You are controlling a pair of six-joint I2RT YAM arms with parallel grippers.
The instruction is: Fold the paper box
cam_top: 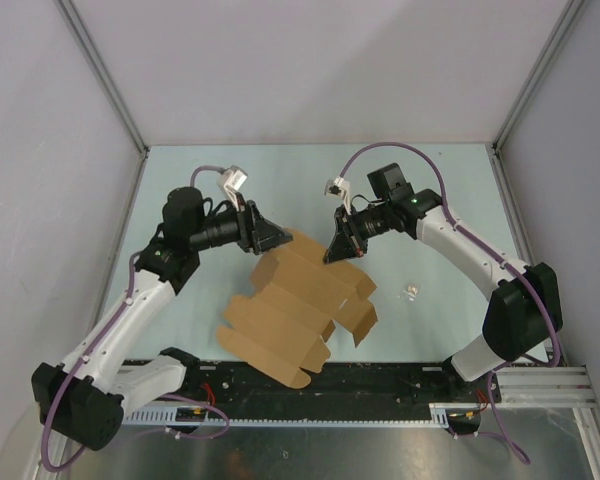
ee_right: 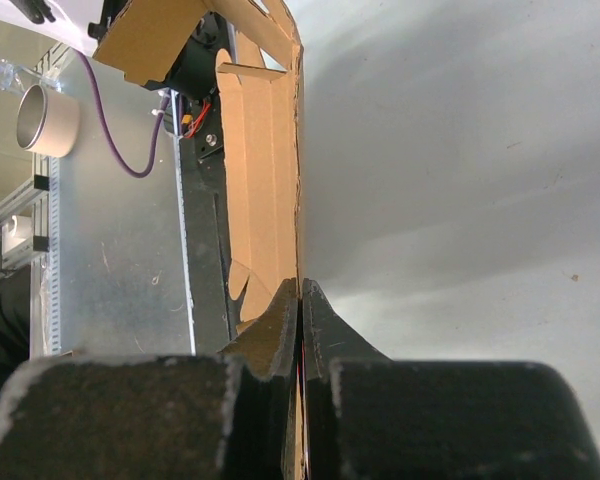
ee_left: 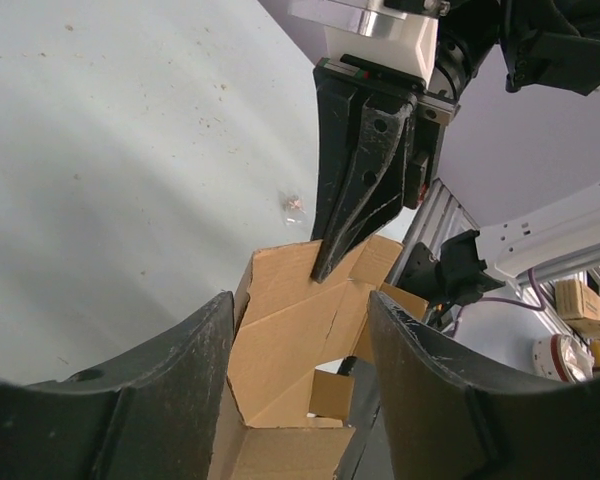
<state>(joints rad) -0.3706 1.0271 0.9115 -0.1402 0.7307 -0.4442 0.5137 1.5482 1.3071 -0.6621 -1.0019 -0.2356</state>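
1. Top external view: the paper box (cam_top: 300, 305) is a half-formed brown sheet held up above the worktop (cam_top: 200, 190). It hangs between the two arms, close to the near edge, with its far corner raised where both tools meet it.
2. At that far edge the right tool (cam_top: 332, 255) is closed tight. The right wrist view shows a thin cardboard panel pinched in it, standing on edge.
3. At the far left corner the left tool (cam_top: 272, 240) is roughly half open, its fingers (ee_left: 160, 400) straddling a creased panel. The left wrist view shows cardboard in the gap with neither pad pressing on it, so I judge it is not gripping.
4. Step in hand, as I read it: an early-to-middle fold. The right tool holds one panel up while the left tool lines up on the neighbouring flap. Most of the sheet hangs in the air, tabs splayed towards the near edge.
5. The next move likely calls for the left tool to close on or push its panel along the crease, bending it against the held wall. The right grip must stay steady so the sheet neither slides nor tears.
6. A small clear scrap (cam_top: 410, 291) lies to the right, apart from the box.
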